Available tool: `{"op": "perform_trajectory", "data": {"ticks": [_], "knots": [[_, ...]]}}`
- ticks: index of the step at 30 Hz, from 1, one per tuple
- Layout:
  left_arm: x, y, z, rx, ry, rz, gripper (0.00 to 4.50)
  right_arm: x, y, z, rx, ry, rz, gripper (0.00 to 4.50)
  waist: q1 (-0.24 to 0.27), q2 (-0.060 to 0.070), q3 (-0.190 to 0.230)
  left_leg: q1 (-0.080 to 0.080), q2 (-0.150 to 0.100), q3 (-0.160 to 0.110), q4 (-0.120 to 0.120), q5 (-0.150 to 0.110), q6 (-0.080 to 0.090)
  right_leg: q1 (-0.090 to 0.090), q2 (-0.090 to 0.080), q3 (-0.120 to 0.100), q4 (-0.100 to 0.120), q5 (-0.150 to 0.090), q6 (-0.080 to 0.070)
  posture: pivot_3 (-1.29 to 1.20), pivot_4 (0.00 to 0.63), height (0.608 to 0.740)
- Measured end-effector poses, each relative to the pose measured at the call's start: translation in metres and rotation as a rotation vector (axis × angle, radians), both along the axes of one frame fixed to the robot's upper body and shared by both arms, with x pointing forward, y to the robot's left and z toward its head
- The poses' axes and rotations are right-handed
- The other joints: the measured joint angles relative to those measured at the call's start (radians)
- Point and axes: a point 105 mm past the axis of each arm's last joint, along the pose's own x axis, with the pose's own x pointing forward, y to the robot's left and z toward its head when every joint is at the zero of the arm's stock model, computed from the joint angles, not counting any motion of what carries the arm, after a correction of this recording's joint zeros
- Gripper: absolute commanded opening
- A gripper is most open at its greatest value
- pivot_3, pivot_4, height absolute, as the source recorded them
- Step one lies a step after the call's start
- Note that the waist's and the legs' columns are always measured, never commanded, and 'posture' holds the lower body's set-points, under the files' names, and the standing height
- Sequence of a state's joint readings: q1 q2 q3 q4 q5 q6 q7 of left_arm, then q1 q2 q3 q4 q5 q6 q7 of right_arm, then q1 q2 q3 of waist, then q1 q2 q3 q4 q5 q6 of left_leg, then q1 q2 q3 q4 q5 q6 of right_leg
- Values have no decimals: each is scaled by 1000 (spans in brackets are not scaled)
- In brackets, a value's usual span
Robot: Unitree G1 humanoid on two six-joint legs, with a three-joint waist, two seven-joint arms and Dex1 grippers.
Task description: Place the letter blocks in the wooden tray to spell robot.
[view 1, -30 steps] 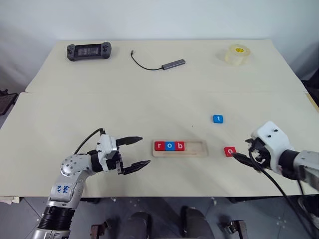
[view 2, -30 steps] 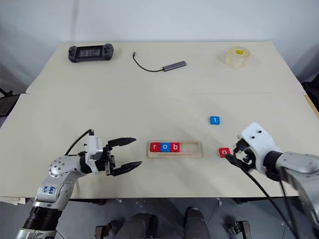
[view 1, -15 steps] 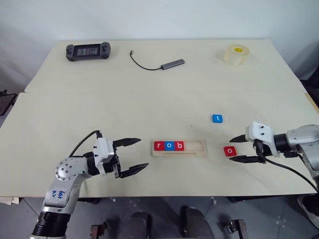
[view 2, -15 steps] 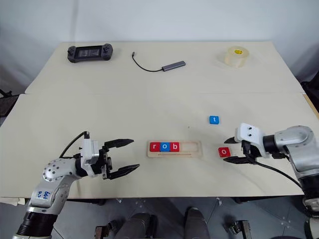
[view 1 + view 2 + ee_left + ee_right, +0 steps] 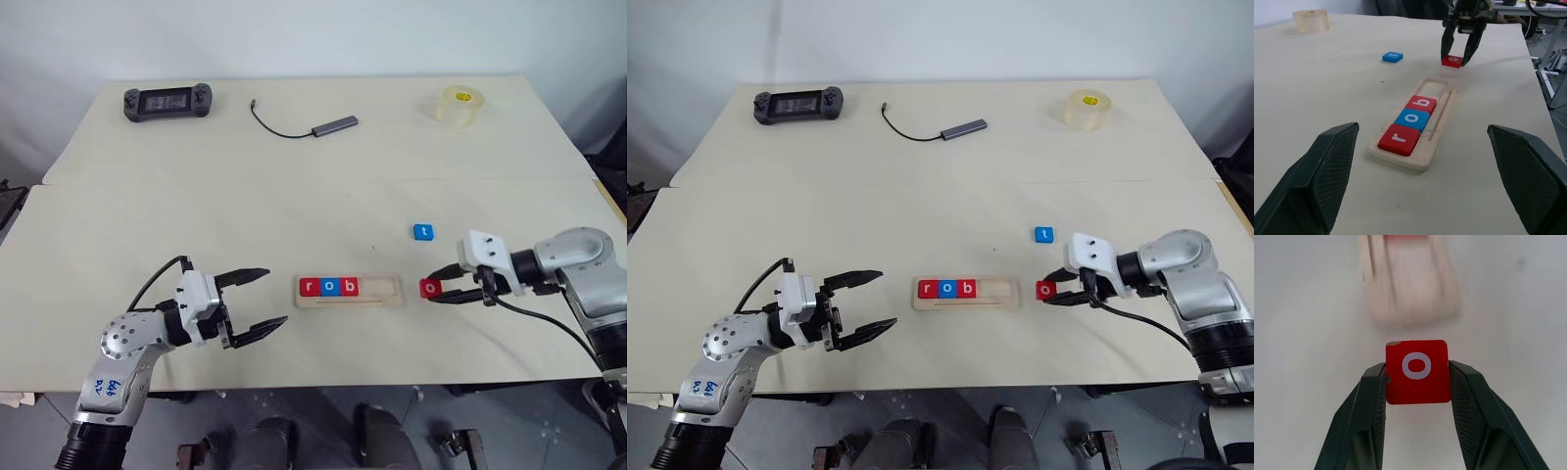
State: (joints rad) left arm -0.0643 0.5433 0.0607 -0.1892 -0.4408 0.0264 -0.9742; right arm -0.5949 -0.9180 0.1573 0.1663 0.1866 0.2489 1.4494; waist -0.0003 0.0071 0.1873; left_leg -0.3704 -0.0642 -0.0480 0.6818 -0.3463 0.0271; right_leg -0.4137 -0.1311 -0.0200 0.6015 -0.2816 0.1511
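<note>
A lab or office — pale table point(image 5: 294, 186), bare white wall point(image 5: 294, 39), handheld controller point(image 5: 167, 101).

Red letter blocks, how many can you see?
3. The red r block and red b block sit in the pale wooden tray; the red o block is between the right gripper's fingers, beside the tray.

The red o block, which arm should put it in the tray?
The right. Its gripper is shut on the red o, just beyond the tray's empty end. The left gripper hangs open and empty on the tray's far side, by the r.
</note>
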Motion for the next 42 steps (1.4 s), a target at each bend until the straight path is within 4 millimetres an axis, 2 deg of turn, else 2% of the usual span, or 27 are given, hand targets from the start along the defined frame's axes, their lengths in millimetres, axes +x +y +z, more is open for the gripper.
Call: {"op": "perform_trajectory", "data": {"ticks": [2,5,9,16,17,24,28,30,33,37,42], "knots": [[0,-2,1,-2,-4,-6,4500,-1,20,10,14,1,29,1444,0,0,0,0,0,0,0,0,0,0,0,0,0,0,0,0,150,740],[1,-4,2,-6,-9,-12,4500,-1,41,7,23,20,42,1444,3,0,0,0,-1,-1,0,0,0,0,0,-1,0,0,0,0,150,740],[1,-5,1,-10,-7,-12,4500,3,54,-6,13,46,31,1444,9,0,0,-1,-2,-1,0,0,0,0,-1,-1,1,0,0,0,150,740],[1,-7,0,-13,-7,-3,4500,10,66,-11,12,45,33,1444,4,0,0,-1,-2,-2,0,0,0,0,-1,-1,3,0,0,0,150,740],[1,-7,1,-13,-9,-2,4500,11,67,-12,10,47,30,2182,3,0,0,-1,-2,-2,0,0,0,0,-1,-1,3,0,0,0,150,740],[-1,-8,4,-17,-25,9,4500,10,71,-19,6,71,37,4478,0,0,0,-1,-2,-2,0,0,0,0,0,-1,3,0,0,0,150,740],[-1,-8,3,-19,-20,20,4500,10,70,-17,6,71,31,4478,1,0,0,-1,-2,-2,0,0,0,0,0,-1,3,0,0,0,150,740],[-1,-8,3,-21,-20,21,4500,10,61,-13,7,58,9,4478,4,0,0,-1,-2,-2,0,0,0,0,-1,-1,3,0,0,0,150,740],[-1,-8,3,-23,-19,26,4500,9,48,-8,9,42,-33,3890,4,0,0,-1,-2,-2,0,0,0,0,-1,-1,3,0,0,0,150,740],[-1,-9,3,-23,-20,23,4500,5,37,-19,2,76,-85,2487,2,0,0,-1,-2,-1,0,0,0,0,0,-1,3,0,0,0,150,740],[1,-12,5,-24,-30,13,4500,7,36,-21,-6,61,-103,720,0,0,0,-1,-2,-1,0,0,0,0,0,-1,3,0,0,0,150,740]]}}
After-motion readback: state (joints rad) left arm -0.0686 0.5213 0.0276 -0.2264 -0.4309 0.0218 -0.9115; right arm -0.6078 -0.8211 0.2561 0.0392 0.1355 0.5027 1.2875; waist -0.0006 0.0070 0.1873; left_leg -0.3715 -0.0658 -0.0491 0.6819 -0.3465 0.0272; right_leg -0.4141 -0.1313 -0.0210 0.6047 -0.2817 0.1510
